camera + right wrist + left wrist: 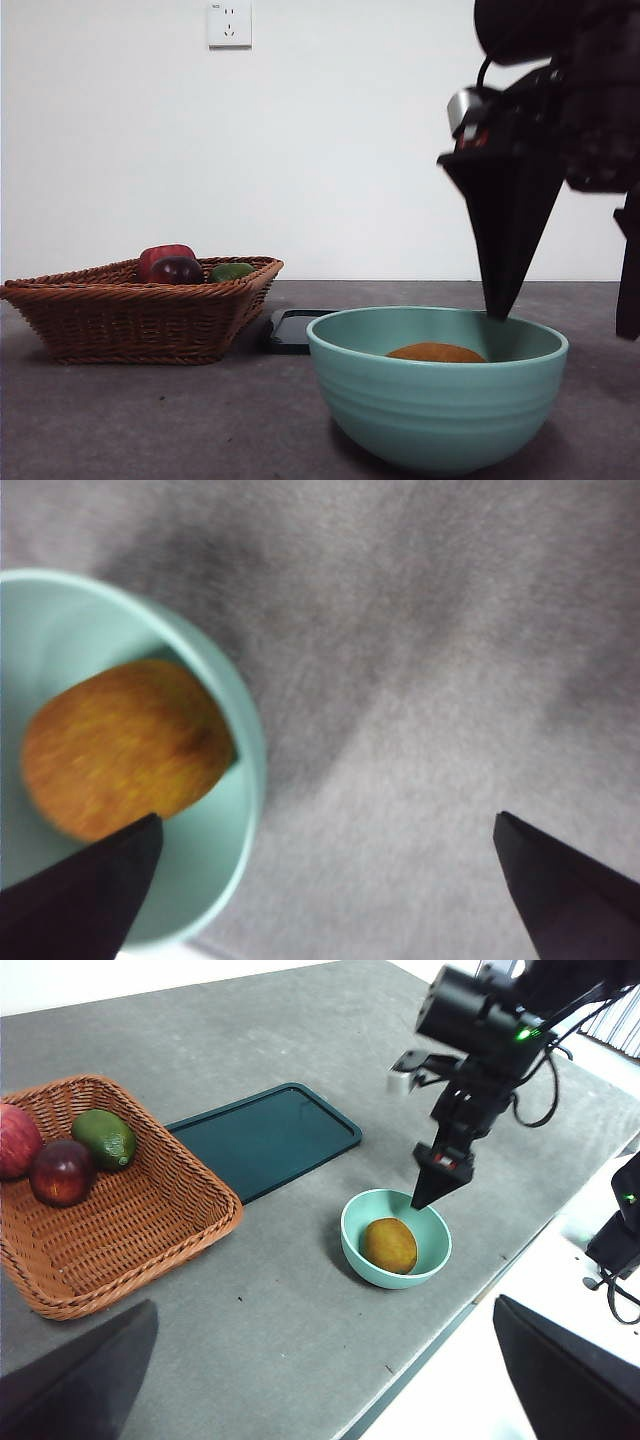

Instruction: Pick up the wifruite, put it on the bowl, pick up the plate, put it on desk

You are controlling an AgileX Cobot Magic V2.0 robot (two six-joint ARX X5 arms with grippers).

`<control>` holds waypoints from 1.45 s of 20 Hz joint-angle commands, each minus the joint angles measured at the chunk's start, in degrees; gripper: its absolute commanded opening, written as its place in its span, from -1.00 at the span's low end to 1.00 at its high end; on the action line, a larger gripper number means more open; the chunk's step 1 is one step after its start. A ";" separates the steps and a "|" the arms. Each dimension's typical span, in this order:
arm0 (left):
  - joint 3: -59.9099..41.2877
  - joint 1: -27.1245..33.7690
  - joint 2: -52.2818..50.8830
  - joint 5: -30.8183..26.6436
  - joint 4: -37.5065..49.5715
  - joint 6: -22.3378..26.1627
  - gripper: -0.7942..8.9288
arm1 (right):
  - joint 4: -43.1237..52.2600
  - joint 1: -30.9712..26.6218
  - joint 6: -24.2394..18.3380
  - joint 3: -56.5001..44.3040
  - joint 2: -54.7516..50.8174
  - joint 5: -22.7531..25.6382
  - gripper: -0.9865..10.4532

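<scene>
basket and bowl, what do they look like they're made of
The basket looks like woven brown wicker: interlaced strands show on its walls and rim. The bowl looks like smooth, satin-glazed teal ceramic, with faint ridges around its outside, though moulded plastic cannot be ruled out.

The wifruite [389, 1245] lies inside the bowl [352, 1236] on the desk [300, 1020]. The right gripper [430, 1190] hangs point-down over the bowl's rim. A dark tray [262, 1138] lies between the bowl and a wicker basket [150, 1230] holding three fruits.
</scene>
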 commanded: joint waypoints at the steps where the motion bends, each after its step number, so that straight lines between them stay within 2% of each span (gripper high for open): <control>1: 0.44 -0.55 0.20 -0.15 0.70 0.07 0.45 | 0.92 0.59 0.77 0.83 2.69 0.13 0.34; 6: 0.44 -0.55 0.20 -0.15 0.68 0.07 0.45 | 3.19 0.59 1.38 0.81 7.02 -1.79 -0.12; 12: 0.44 -0.55 0.20 -0.15 0.70 0.07 0.45 | 5.49 0.59 2.14 0.81 7.65 -3.74 -0.56; 15: 0.44 -0.55 0.20 -0.15 0.70 0.07 0.45 | 7.23 0.63 2.89 0.83 7.65 -6.78 -0.75; 20: 0.46 -0.55 0.20 -0.15 0.70 0.07 0.45 | 8.59 0.61 5.25 1.16 7.65 -7.10 -0.81; 23: 0.46 -0.55 0.20 -0.17 0.70 0.07 0.45 | 7.76 0.50 5.73 3.37 7.72 -5.22 -0.81; 29: 0.46 -0.55 0.20 -0.15 0.70 0.07 0.45 | 3.67 -2.32 3.19 13.73 10.60 -2.64 -0.81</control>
